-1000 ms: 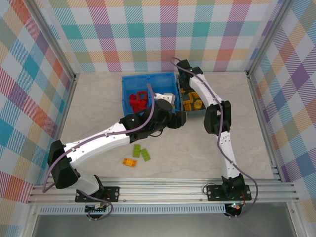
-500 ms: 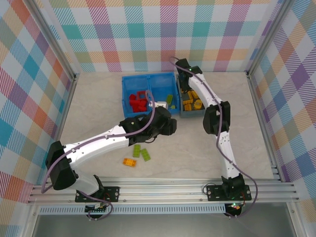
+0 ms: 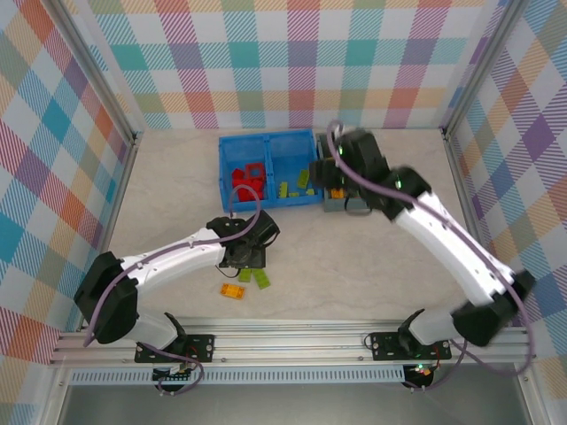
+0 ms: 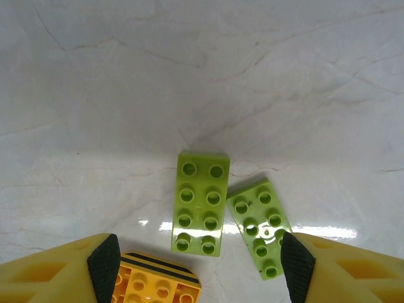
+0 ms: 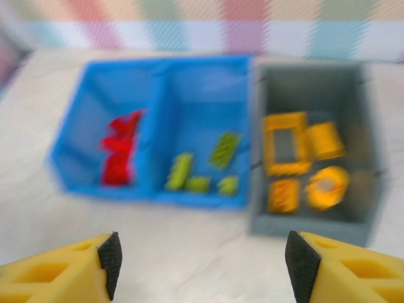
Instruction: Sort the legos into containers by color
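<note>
As two green bricks (image 4: 201, 203) and an orange one (image 4: 158, 287) lie unsorted on the table (image 4: 189, 76), the left gripper (image 4: 199, 271) hangs open and empty above them, while the right gripper (image 5: 202, 265), open and seemingly empty, hovers before the blue bin (image 5: 189, 199) and grey bin (image 5: 303, 228).
</note>
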`<state>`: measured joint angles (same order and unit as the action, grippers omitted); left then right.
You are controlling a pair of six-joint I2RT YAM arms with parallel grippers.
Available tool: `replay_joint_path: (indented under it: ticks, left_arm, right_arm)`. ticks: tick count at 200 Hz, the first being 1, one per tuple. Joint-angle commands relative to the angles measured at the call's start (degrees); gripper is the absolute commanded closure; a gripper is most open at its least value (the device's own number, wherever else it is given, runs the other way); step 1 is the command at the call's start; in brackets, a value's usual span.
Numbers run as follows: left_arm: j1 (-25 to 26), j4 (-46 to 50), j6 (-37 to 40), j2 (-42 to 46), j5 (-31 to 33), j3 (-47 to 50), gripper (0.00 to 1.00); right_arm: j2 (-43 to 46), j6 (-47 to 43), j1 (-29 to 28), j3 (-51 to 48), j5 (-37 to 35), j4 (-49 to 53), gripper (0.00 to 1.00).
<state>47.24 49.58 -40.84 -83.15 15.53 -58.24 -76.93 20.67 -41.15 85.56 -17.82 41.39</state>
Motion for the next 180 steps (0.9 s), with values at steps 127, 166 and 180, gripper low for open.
replay_joint_path:
  ticks: [127, 166, 180]
  left_arm:
    - [-8.8, -6.8, 6.6, -10.2, -10.7, 4.3, 0.52]
    - [-9.4, -7.7, 6.8, -11.3, -10.8, 5.0, 0.54]
    - [-9.5, -7.7, 6.8, -11.8, -10.6, 5.0, 0.53]
  right_arm:
    - [14.3, 19.2, -22.3, -28.9, 3.7, -3.5, 0.33]
    - [13.1, 19.9, -22.3, -29.0, 4.5, -4.5, 0.33]
    - [12.9, 20.3, -22.4, -29.0, 4.6, -4.9, 0.34]
